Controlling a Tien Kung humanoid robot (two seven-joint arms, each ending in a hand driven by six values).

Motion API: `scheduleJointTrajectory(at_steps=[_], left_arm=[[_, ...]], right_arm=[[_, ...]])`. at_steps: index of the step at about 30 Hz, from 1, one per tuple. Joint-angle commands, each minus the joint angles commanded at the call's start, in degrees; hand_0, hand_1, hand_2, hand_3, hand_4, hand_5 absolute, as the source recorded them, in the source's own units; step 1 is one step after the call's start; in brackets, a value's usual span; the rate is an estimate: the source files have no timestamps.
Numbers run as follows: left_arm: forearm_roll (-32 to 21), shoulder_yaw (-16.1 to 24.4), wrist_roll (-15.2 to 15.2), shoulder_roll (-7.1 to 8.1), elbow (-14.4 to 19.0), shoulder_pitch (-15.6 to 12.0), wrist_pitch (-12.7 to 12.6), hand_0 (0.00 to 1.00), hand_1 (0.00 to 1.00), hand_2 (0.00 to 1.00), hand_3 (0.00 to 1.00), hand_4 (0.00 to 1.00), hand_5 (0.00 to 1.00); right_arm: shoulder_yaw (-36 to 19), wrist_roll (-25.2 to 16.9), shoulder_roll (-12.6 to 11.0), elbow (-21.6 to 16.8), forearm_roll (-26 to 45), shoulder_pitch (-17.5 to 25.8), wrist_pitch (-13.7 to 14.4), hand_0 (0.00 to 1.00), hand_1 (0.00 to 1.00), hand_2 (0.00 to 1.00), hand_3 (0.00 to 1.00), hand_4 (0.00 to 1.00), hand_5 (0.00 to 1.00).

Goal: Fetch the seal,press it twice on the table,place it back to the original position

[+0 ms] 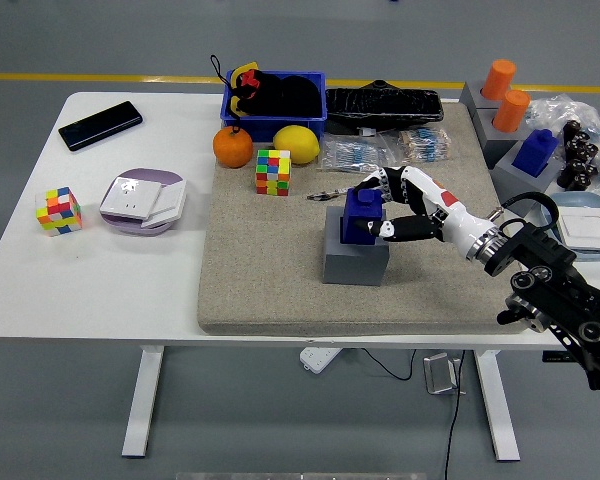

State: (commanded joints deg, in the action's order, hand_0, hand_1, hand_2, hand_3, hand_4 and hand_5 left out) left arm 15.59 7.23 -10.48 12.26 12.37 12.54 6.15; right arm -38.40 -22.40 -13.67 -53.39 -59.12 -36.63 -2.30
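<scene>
Head view | blue seal (361, 215) is clamped by right hand (388, 205) | seated on grey block (355, 262) | beige mat (270, 270)

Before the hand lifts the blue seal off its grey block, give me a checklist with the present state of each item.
1. Right hand closed on the blue seal: ok, fingers wrap its top and side.
2. Seal clear of the grey block: not ok, it sits on it.
3. Bare felt mat for pressing: ok, open space left of the block.
4. Small pen-like item behind the seal out of the way: cannot tell, it lies close.
5. Rubik's cube clear of the lift: ok, well apart.
6. Left hand: not in view.
</scene>
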Motion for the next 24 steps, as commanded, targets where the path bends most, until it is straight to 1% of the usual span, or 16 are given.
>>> scheduleJointTrajectory(at_steps=[24], left_arm=[[-0.1,0.0,0.0,-0.1,-0.1,0.0,0.0,0.723,0.694,0.681,0.751,0.693,0.26]], right_arm=[[1.0,0.1,0.2,0.1,0.0,0.0,0.0,0.546,0.396,0.406,0.428,0.695,0.002]])
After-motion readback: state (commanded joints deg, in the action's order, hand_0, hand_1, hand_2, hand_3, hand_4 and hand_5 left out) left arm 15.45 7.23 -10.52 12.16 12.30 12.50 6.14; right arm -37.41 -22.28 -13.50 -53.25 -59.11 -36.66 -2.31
